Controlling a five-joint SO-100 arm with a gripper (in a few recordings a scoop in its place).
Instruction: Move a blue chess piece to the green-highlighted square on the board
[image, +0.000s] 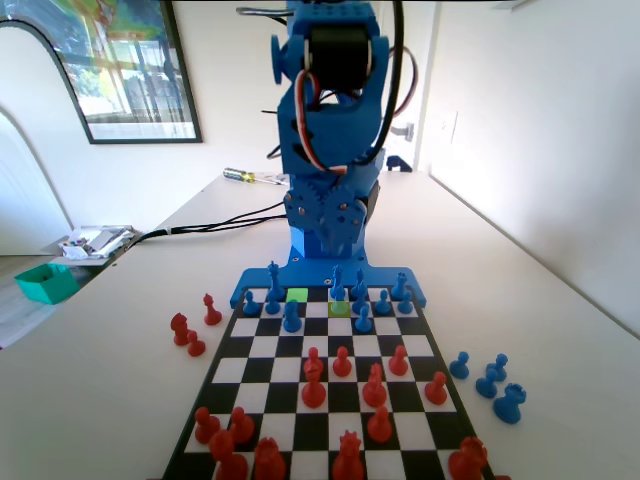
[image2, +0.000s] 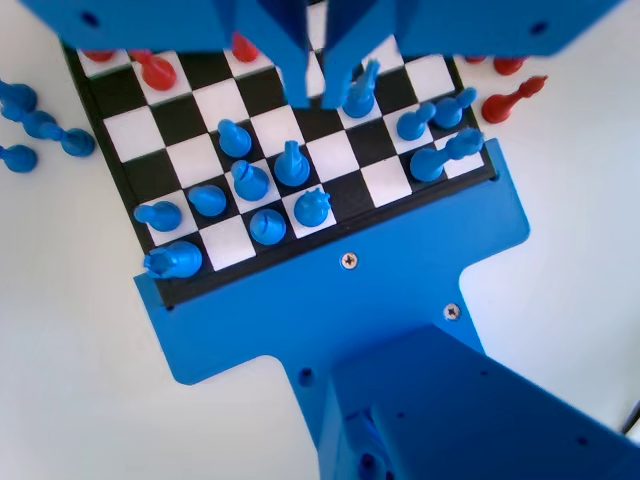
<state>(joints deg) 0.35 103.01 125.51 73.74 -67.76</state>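
Observation:
The board (image: 268, 346) lies lengthwise, with blue pieces crowded on its two far rows by the blue arm (image: 330, 180), which is folded up high over its base. The green-highlighted square (image: 297, 295) sits bare in the far row, left of centre. A blue piece (image: 291, 317) stands just in front of it. In the wrist view my gripper (image2: 316, 98) hangs low above the board (image2: 385, 180). A narrow gap shows between its jaws, and nothing is held. A blue piece (image2: 358, 95) stands beside the right jaw.
An olive square (image: 339, 308) lies two columns right of the green one and a row nearer. Red pieces (image: 342, 360) fill the near half. Loose blue pieces (image: 495, 378) stand off the board on the right, loose red ones (image: 187, 332) on the left. A green tray (image: 46, 282) sits far left.

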